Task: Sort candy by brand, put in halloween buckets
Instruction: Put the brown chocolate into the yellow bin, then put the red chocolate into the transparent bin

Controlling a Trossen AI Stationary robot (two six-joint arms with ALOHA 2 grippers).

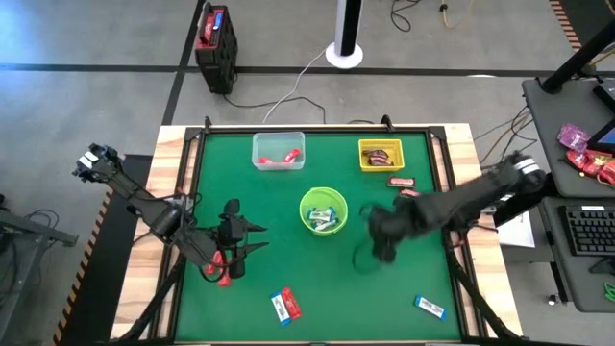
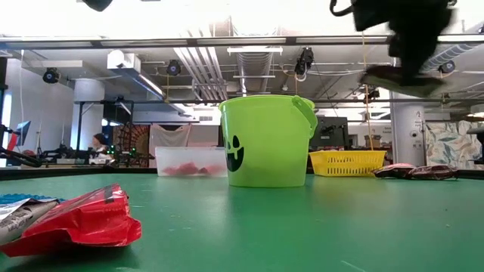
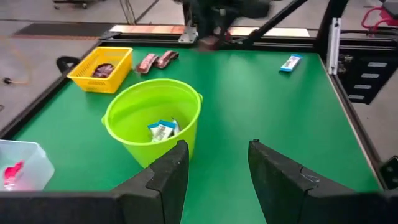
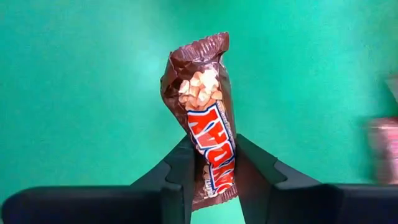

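The right tool was clamped on a brown bar, held above the green counter just right of the lime bowl. The left tool hovered left of the bowl with its fingers apart, holding nothing. The bowl held blue-and-white bars. At the far edge, the clear box held red bars and the yellow basket held brown ones. Two more brown bars lay just near of the basket. A red bar lay beneath the left tool, a red and a blue-and-white one sat together at the near edge, and another blue-and-white bar lay near right.
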